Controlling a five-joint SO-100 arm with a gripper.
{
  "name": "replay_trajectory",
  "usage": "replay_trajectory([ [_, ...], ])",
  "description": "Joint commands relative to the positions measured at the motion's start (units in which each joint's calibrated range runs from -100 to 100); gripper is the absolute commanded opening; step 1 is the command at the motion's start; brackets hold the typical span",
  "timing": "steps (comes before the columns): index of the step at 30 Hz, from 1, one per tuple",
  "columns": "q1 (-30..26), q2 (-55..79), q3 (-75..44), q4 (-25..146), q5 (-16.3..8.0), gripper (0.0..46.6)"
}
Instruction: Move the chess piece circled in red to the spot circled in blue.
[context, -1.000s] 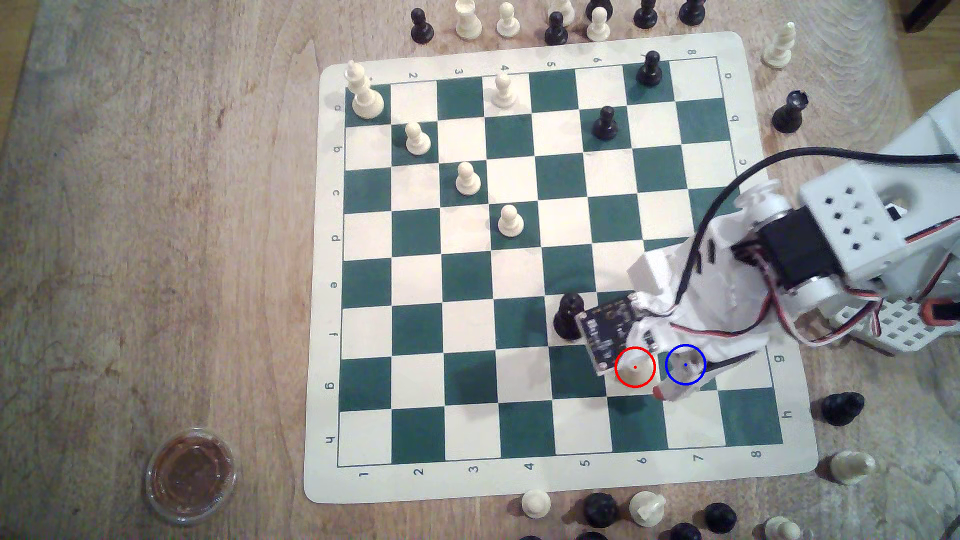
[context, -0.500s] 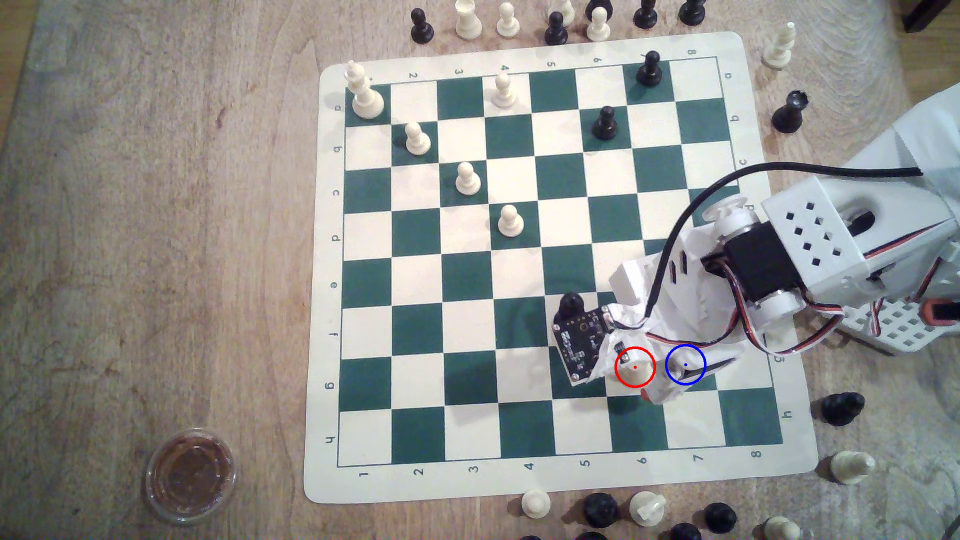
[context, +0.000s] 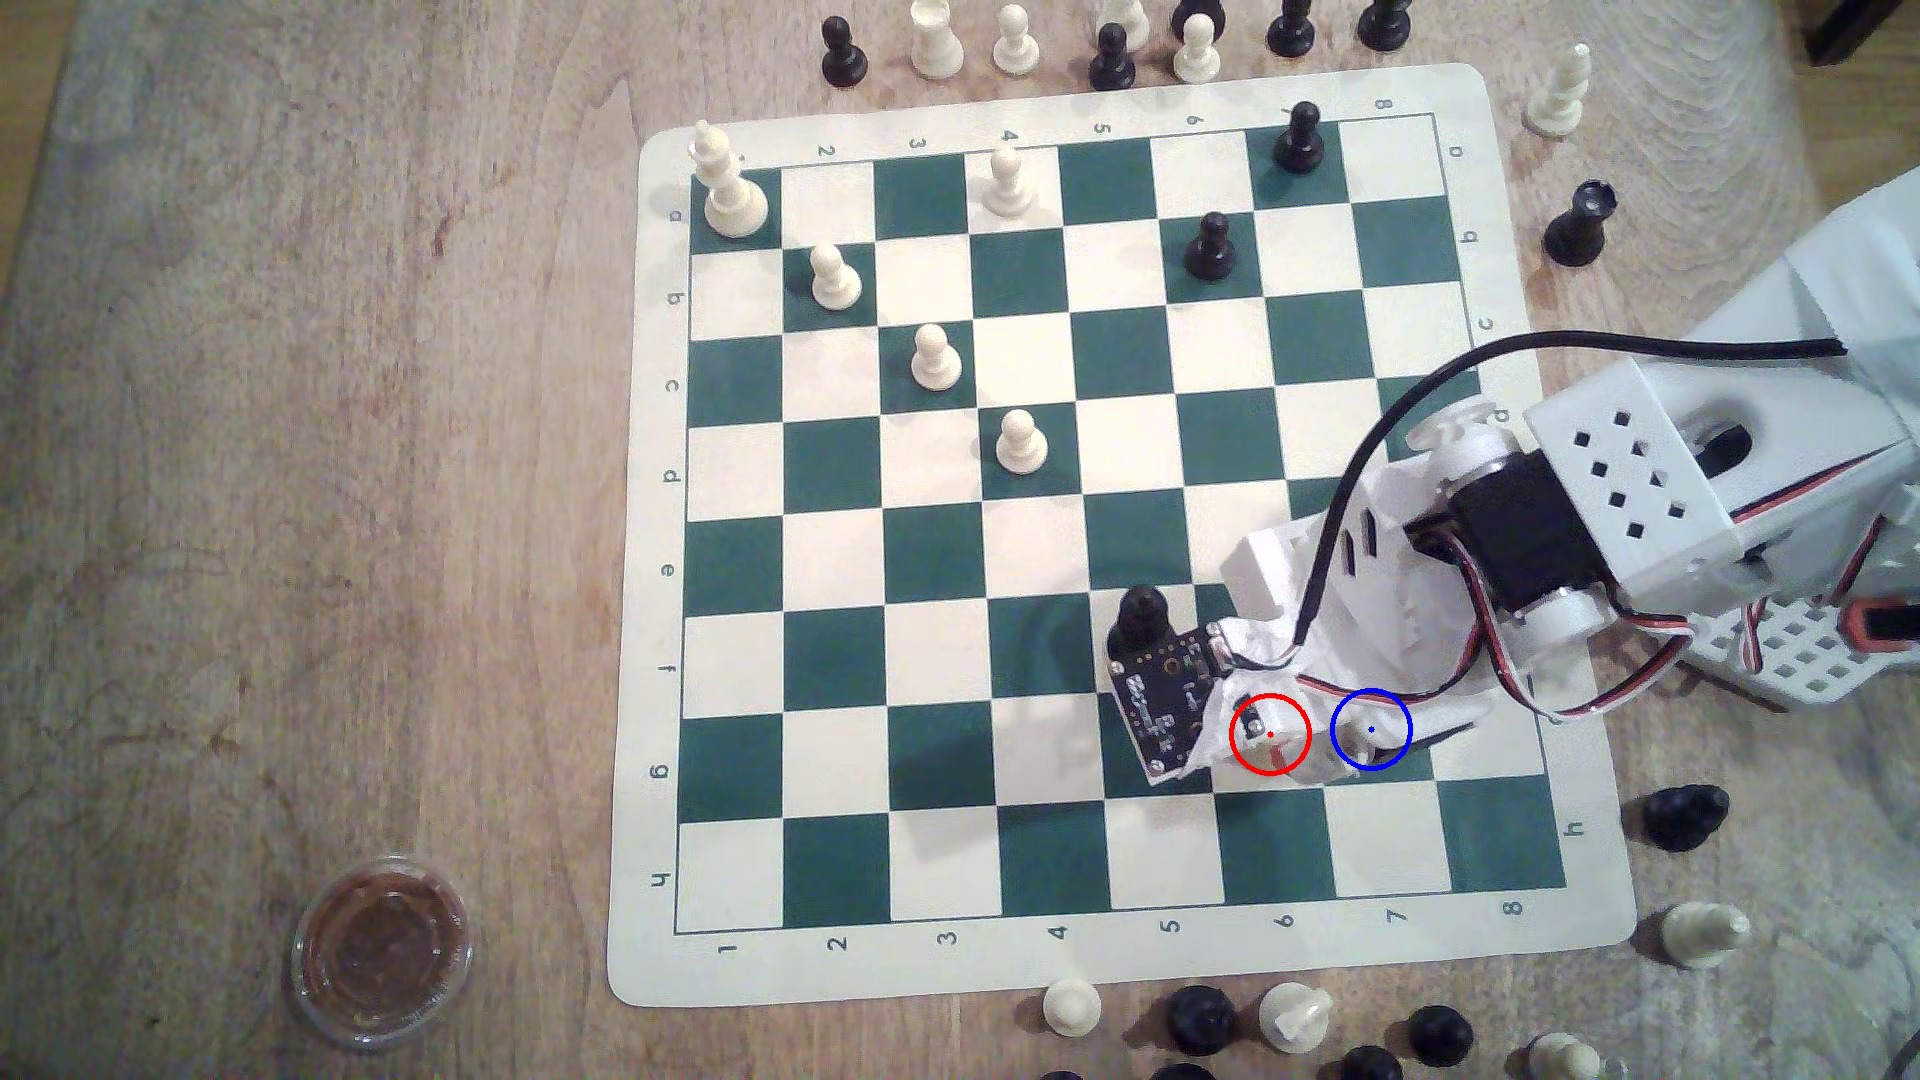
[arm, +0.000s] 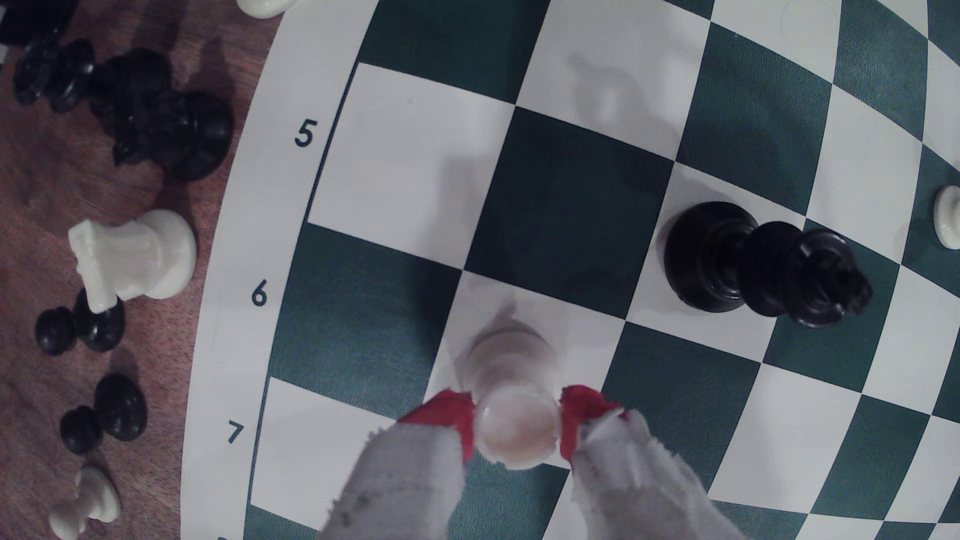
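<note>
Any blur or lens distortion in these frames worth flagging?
Wrist view: strong fisheye bends the board's edge and squares; the cream piece between the gripper's red pads looks smeared, while the black piece stays sharp. Exterior view: soft overall, lines straight.

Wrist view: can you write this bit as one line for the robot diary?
gripper: shut on white rook | blue-ring square: not reached | black piece: apart

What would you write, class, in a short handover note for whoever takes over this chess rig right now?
Pincer: shut on the cream chess piece, red-tipped fingers pressing either side of its upper part.
Piece: blurred in the wrist view, over the white red-ringed square; whether its base has left the board is unclear.
Blue-ringed spot: the adjacent dark green square, partly under the arm.
Done: the grasp.
Left: carry one square to the blue ring, set down upright, release. Mind the black piece nearby.
</note>
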Motion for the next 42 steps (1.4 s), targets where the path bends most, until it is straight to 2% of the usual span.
replay_trajectory([
  [1, -0.3, -1.8, -4.8, 0.2, 0.0, 4.5],
  [9, 1.6, -12.6, -6.0, 3.7, 0.0, 3.1],
  [14, 1.5, -21.9, -2.8, 9.8, -0.4, 3.0],
  [21, -2.5, -31.4, 4.2, 14.4, -0.8, 3.0],
  [36, -4.3, -36.9, 17.6, 12.3, -0.8, 3.0],
  [42, -4.2, -36.4, 17.1, 11.7, -0.8, 3.0],
])
